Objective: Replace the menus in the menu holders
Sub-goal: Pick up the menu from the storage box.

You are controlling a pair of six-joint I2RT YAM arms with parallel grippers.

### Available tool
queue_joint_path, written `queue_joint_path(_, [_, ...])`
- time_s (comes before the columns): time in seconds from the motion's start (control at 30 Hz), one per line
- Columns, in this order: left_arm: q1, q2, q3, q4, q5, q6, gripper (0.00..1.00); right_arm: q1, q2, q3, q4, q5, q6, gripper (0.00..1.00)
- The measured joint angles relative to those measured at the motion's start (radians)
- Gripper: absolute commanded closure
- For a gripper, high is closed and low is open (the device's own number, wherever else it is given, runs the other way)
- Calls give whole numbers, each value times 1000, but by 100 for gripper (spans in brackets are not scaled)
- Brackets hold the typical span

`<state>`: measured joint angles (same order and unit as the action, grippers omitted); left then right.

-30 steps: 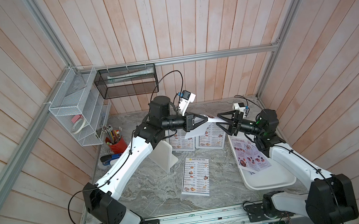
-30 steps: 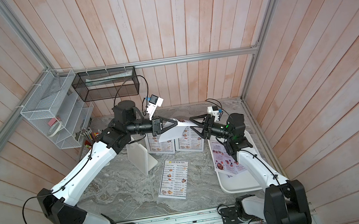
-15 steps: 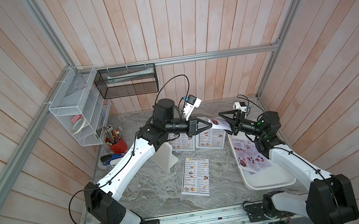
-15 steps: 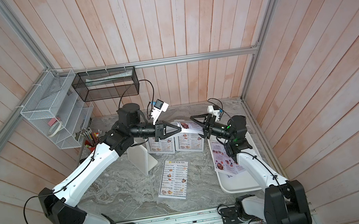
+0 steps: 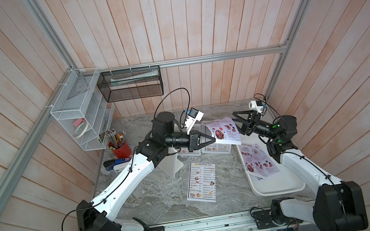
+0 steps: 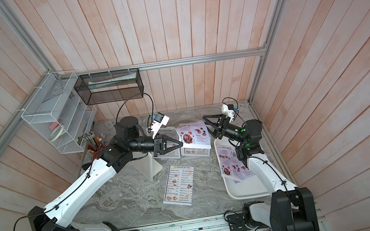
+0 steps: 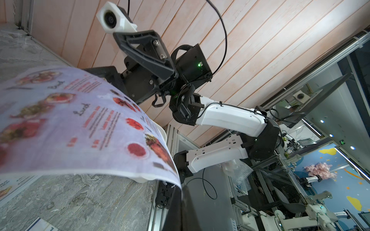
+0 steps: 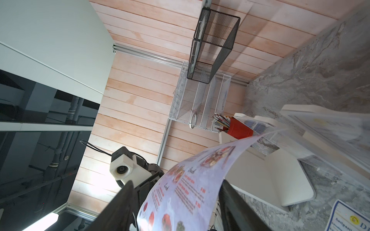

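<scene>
Stretching out level, the left hand (image 5: 213, 139) pinches the lilac menu (image 5: 224, 129).

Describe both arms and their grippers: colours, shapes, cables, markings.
Left arm and right arm: white link shells, black joint housings and bases, thin black cables running along them. Left gripper and right gripper: black triangular fingers, a white camera block on each wrist. Green lights glow on the right arm.

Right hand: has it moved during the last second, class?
Yes. The right hand has pulled back toward the right wall, away from the standing menu holders.
</scene>
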<state>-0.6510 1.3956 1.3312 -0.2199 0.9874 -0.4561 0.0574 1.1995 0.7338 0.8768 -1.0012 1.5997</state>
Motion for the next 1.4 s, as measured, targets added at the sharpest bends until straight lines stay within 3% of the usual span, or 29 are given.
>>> queue_joint_path(0.23, [0, -8, -69, -11, -25, 0, 100, -39, 5, 0, 78, -18, 21, 36])
queue_joint_path(0.77, [42, -10, -138, 24, -46, -34, 100, -11, 4, -65, 114, -39, -18, 44])
queue_joint_path(0.87, [42, -10, -137, 26, -46, -34, 100, 10, 4, -68, 132, -41, -23, 51])
queue_joint_path(1.03, [45, -10, -138, 25, -47, -33, 100, 22, 4, -67, 130, -40, -45, 70])
queue_joint_path(1.27, [59, -10, -140, 24, -69, -34, 100, 32, -14, -29, -59, -10, -164, 91])
queue_joint_path(1.33, [62, -10, -144, 25, -78, -34, 89, 36, -25, -10, -113, 5, -196, 98])
queue_joint_path(1.4, [64, -10, -150, 25, -85, -32, 75, 46, -34, 11, -166, 21, -234, 100])
